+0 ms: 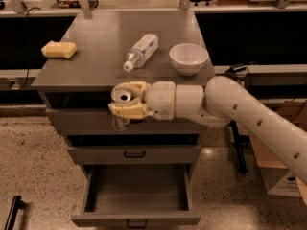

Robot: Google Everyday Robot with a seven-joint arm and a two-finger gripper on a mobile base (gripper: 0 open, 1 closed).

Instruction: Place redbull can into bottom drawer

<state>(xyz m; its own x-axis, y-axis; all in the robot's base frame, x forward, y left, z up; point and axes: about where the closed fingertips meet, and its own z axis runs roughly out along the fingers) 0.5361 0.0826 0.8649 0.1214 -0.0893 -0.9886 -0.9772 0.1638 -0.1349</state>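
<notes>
My gripper (pixel 125 103) is shut on the redbull can (pixel 122 98), whose silver top with pull tab shows between the yellowish fingers (pixel 128 111). It holds the can upright in the air in front of the cabinet's top edge, over the drawer fronts. The bottom drawer (pixel 135 219) is pulled open below, its grey inside bare, with a small dark handle on its front. The can is well above the drawer. The can's lower body shows below the fingers.
On the grey cabinet top (pixel 96 47) lie a yellow sponge (pixel 59 49) at the left, a clear plastic bottle (pixel 141 51) on its side and a white bowl (pixel 188 58). Two drawers (pixel 134 154) are above the wide-open one. A cardboard box (pixel 280 176) stands on the floor at the right.
</notes>
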